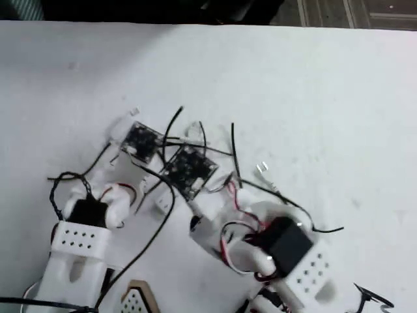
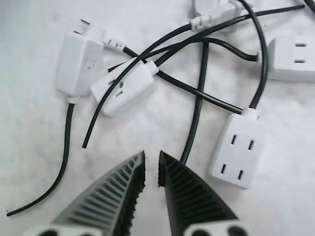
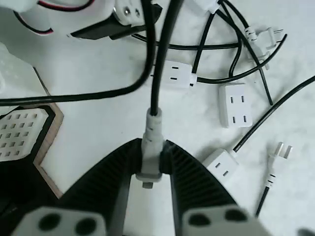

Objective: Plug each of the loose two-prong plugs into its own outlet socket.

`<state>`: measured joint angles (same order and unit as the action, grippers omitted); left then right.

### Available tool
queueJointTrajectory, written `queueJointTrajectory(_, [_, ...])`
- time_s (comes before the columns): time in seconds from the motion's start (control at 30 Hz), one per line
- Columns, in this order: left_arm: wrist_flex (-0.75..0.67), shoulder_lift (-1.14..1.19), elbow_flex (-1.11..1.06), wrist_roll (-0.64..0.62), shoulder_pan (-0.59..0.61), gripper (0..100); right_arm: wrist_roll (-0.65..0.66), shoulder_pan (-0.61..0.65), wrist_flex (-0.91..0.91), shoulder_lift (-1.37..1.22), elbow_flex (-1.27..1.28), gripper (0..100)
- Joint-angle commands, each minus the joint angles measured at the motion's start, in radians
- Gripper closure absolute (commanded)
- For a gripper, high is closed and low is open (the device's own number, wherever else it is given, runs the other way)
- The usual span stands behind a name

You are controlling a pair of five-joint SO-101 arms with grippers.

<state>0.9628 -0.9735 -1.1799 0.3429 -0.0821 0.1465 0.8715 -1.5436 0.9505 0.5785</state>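
The left gripper [image 2: 151, 169] has its jaws pressed almost together on nothing, just short of a 4-slot socket block [image 2: 236, 152] that lies ahead and off to one side, its long axis roughly along the jaws' line. The right gripper [image 3: 151, 147] pinches a plug [image 3: 149, 160] by its body. The cord [image 3: 160, 59] runs straight ahead, so the plug's long axis follows the gripper's. Its prong end seems to face back toward the wrist, away from the 2-slot socket [image 3: 172, 73] beyond. I judge it needs turning before it can seat.
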Motion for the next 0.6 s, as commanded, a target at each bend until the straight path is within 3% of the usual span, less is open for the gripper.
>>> queueJointTrajectory(0.0, [0.066,-0.024,0.072,-0.011,-0.064,93,-0.021,0.025,0.104,0.012,0.063,98.1])
queueJointTrajectory(0.3, [0.144,-0.024,0.121,-0.011,-0.191,93,-0.021,0.03,0.17,0.005,0.098,98.1])
queueJointTrajectory(0.57, [0.138,-0.024,0.121,-0.011,-0.203,93,-0.021,0.03,0.186,0.004,0.1,98.1])
